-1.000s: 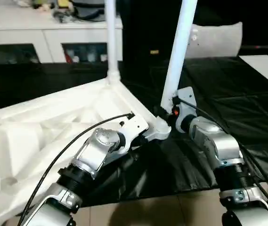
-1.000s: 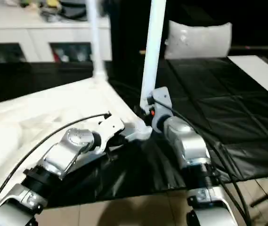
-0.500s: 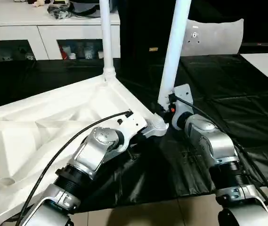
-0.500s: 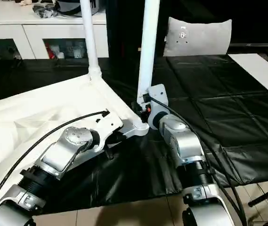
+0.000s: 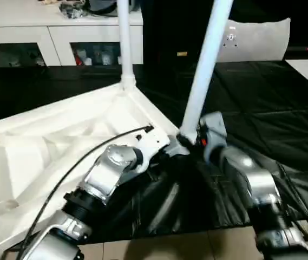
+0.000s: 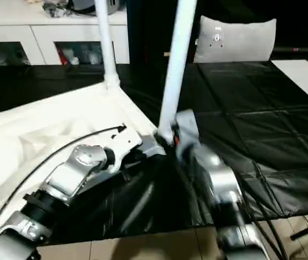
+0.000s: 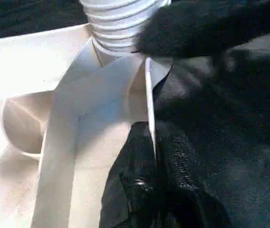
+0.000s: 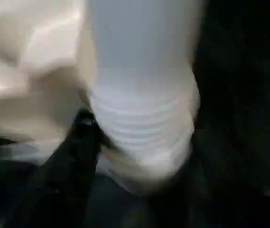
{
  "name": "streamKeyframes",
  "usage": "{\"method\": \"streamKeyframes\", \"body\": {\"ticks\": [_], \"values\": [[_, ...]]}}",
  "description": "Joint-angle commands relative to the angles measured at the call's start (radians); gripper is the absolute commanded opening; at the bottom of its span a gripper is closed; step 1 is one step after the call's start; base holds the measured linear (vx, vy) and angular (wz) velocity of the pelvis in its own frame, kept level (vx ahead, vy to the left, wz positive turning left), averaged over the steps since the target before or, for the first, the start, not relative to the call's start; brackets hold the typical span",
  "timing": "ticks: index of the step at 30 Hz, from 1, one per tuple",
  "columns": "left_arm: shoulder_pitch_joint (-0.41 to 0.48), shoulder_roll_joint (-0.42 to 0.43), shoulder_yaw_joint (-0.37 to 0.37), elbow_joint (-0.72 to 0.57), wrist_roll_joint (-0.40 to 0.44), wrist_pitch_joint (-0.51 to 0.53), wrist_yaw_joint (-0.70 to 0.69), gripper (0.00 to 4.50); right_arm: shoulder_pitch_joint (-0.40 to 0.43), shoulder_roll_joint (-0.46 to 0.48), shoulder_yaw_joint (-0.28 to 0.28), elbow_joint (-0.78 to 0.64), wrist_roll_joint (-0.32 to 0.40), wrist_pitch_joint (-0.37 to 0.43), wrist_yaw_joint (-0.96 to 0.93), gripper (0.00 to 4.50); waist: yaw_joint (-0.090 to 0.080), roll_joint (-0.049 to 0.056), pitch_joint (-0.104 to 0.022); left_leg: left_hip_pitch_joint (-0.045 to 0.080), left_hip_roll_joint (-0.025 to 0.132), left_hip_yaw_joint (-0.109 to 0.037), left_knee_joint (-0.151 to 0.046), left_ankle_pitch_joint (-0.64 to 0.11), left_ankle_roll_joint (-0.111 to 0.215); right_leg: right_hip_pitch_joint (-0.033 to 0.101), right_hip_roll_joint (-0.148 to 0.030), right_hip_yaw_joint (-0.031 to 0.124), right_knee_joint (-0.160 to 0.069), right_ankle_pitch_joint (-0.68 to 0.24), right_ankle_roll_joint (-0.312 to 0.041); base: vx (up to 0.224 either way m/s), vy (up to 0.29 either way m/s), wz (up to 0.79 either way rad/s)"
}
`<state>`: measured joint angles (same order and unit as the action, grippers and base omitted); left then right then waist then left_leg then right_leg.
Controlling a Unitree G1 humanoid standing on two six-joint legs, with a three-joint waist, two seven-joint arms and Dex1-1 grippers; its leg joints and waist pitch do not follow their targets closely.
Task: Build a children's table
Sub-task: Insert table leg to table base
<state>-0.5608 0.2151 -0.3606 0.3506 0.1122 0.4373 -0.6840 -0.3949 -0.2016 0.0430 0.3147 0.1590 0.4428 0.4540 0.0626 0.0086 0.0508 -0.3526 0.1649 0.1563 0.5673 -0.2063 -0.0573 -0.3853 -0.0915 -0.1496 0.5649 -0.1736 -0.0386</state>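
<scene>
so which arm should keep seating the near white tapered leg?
Right, probably. The right gripper is at the base of the near white tapered leg, while the left gripper pinches the white plastic tabletop's rim, steadying it.

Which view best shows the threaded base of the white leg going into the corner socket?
Left wrist view: the long white tapered leg's ribbed base meets the white plastic tabletop's corner sharply. Right wrist view shows it blurred; the eye views show its shaft.

Two legs (image 5: 205, 70) (upright) block overhead passage.
</scene>
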Motion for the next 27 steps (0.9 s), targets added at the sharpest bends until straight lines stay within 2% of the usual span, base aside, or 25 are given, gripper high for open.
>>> {"method": "streamKeyframes", "body": {"ticks": [1, 2, 3, 5, 6, 7, 8, 11, 13, 14, 15, 17, 18, 22, 24, 25, 26, 27], "values": [[0.0, 0.039, 0.016, 0.045, 0.026, -0.007, 0.014, 0.0, 0.018, -0.042, -0.009, -0.033, 0.004, -0.009, 0.05, 3.69, 0.01, 0.002, -0.064, -0.01, 0.075, -0.025, -0.058, -0.055, 0.066, 0.063, -0.091, 0.079, -0.045, -0.079, -0.167, 0.0, 0.0, 0.0], [-0.001, 0.041, 0.015, 0.047, 0.026, -0.009, 0.013, 0.0, 0.02, -0.045, -0.012, -0.036, 0.009, -0.009, 0.058, 3.93, 0.01, 0.001, -0.062, -0.009, 0.073, -0.021, -0.057, -0.074, 0.076, 0.063, -0.091, 0.079, -0.049, -0.096, -0.175, 0.0, 0.0, 0.0], [-0.001, 0.042, 0.015, 0.048, 0.026, -0.011, 0.012, 0.0, 0.022, -0.047, -0.015, -0.04, 0.015, -0.009, 0.067, 3.93, 0.009, -0.001, -0.061, -0.01, 0.072, -0.019, -0.057, -0.083, 0.078, 0.064, -0.092, 0.079, -0.051, -0.114, -0.174, 0.0, 0.0, 0.0], [0.0, 0.05, 0.01, 0.056, 0.026, -0.028, 0.001, 0.0, 0.03, -0.051, -0.033, -0.063, 0.049, -0.01, 0.096, 4.18, 0.008, 0.001, -0.058, -0.008, 0.071, -0.018, -0.059, -0.124, 0.073, 0.064, -0.093, 0.076, -0.063, -0.221, -0.155, 0.0, 0.0, 0.0], [0.001, 0.057, 0.004, 0.061, 0.027, -0.049, -0.011, 0.0, 0.035, -0.061, -0.04, -0.076, 0.063, -0.02, 0.117, 4.18, 0.008, 0.0, -0.057, -0.007, 0.07, -0.017, -0.059, -0.132, 0.074, 0.062, -0.092, 0.076, -0.068, -0.242, -0.146, 0.0, 0.0, 0.0], [0.003, 0.066, -0.001, 0.066, 0.025, -0.068, -0.026, 0.0, 0.038, -0.069, -0.051, -0.088, 0.081, -0.032, 0.141, 4.3, 0.011, 0.003, -0.057, -0.005, 0.071, -0.017, -0.059, -0.141, 0.071, 0.061, -0.092, 0.075, -0.071, -0.272, -0.133, 0.0, 0.0, 0.0], [0.005, 0.074, -0.006, 0.07, 0.023, -0.085, -0.041, 0.0, 0.04, -0.078, -0.059, -0.095, 0.089, -0.047, 0.155, 4.38, 0.012, 0.002, -0.059, -0.004, 0.075, -0.019, -0.06, -0.136, 0.068, 0.06, -0.09, 0.076, -0.069, -0.265, -0.129, 0.0, 0.0, 0.0], [0.012, 0.1, -0.025, 0.083, 0.023, -0.143, -0.086, 0.0, 0.044, -0.122, -0.057, -0.101, 0.086, -0.092, 0.204, 4.48, 0.016, 0.005, -0.061, -0.001, 0.076, -0.017, -0.057, -0.118, 0.067, 0.058, -0.088, 0.077, -0.061, -0.203, -0.148, 0.0, 0.0, 0.0], [0.013, 0.115, -0.034, 0.099, 0.026, -0.18, -0.114, 0.0, 0.042, -0.156, -0.045, -0.079, 0.069, -0.151, 0.254, 4.48, 0.019, -0.001, -0.063, -0.002, 0.076, -0.016, -0.055, -0.109, 0.073, 0.058, -0.088, 0.076, -0.056, -0.18, -0.157, 0.0, 0.0, 0.0], [0.013, 0.123, -0.038, 0.106, 0.025, -0.204, -0.13, 0.0, 0.041, -0.174, -0.042, -0.071, 0.068, -0.143, 0.284, 4.48, 0.022, 0.0, -0.063, -0.002, 0.074, -0.015, -0.054, -0.1, 0.079, 0.061, -0.088, 0.076, -0.054, -0.172, -0.161, 0.0, 0.0, 0.0], [0.014, 0.13, -0.04, 0.11, 0.021, -0.222, -0.15, 0.0, 0.04, -0.186, -0.039, -0.072, 0.083, -0.131, 0.324, 4.48, 0.025, -0.005, -0.064, -0.002, 0.074, -0.014, -0.052, -0.094, 0.088, 0.061, -0.088, 0.077, -0.054, -0.167, -0.164, 0.0, 0.0, 0.0], [0.014, 0.146, -0.05, 0.12, 0.02, -0.261, -0.185, 0.0, 0.039, -0.211, -0.033, -0.074, 0.107, -0.118, 0.391, 4.48, 0.032, -0.002, -0.064, -0.001, 0.076, -0.013, -0.052, -0.087, 0.095, 0.06, -0.089, 0.077, -0.051, -0.162, -0.171, 0.0, 0.0, 0.0], [0.013, 0.153, -0.054, 0.125, 0.023, -0.271, -0.196, 0.0, 0.037, -0.22, -0.031, -0.072, 0.113, -0.115, 0.408, 4.48, 0.035, -0.006, -0.064, 0.0, 0.076, -0.013, -0.051, -0.095, 0.099, 0.06, -0.09, 0.077, -0.051, -0.172, -0.172, 0.0, 0.0, 0.0], [0.019, 0.172, -0.059, 0.119, 0.02, -0.288, -0.227, 0.0, 0.028, -0.227, -0.032, -0.065, 0.115, -0.114, 0.399, 4.48, 0.04, -0.004, -0.061, 0.002, 0.078, -0.012, -0.052, -0.104, 0.083, 0.056, -0.091, 0.078, -0.053, -0.213, -0.164, 0.0, 0.0, 0.0], [0.026, 0.174, -0.056, 0.116, 0.02, -0.3, -0.23, 0.0, 0.032, -0.226, -0.036, -0.069, 0.124, -0.123, 0.401, 4.48, 0.041, -0.01, -0.06, 0.003, 0.077, -0.012, -0.053, -0.12, 0.07, 0.056, -0.091, 0.079, -0.055, -0.258, -0.15, 0.0, 0.0, 0.0], [0.029, 0.177, -0.056, 0.114, 0.019, -0.306, -0.235, 0.0, 0.034, -0.224, -0.037, -0.069, 0.123, -0.127, 0.4, 4.48, 0.042, -0.009, -0.061, 0.003, 0.077, -0.012, -0.052, -0.12, 0.069, 0.056, -0.092, 0.078, -0.056, -0.265, -0.147, 0.0, 0.0, 0.0], [0.035, 0.18, -0.056, 0.111, 0.019, -0.314, -0.243, 0.0, 0.036, -0.22, -0.039, -0.07, 0.119, -0.134, 0.399, 4.48, 0.043, -0.014, -0.061, 0.002, 0.077, -0.012, -0.052, -0.115, 0.068, 0.056, -0.093, 0.078, -0.057, -0.275, -0.14, 0.0, 0.0, 0.0], [0.043, 0.186, -0.059, 0.104, 0.018, -0.328, -0.254, 0.0, 0.036, -0.215, -0.041, -0.066, 0.114, -0.139, 0.392, 4.48, 0.044, -0.013, -0.062, 0.002, 0.078, -0.012, -0.052, -0.107, 0.067, 0.055, -0.092, 0.079, -0.056, -0.271, -0.137, 0.0, 0.0, 0.0]]}}
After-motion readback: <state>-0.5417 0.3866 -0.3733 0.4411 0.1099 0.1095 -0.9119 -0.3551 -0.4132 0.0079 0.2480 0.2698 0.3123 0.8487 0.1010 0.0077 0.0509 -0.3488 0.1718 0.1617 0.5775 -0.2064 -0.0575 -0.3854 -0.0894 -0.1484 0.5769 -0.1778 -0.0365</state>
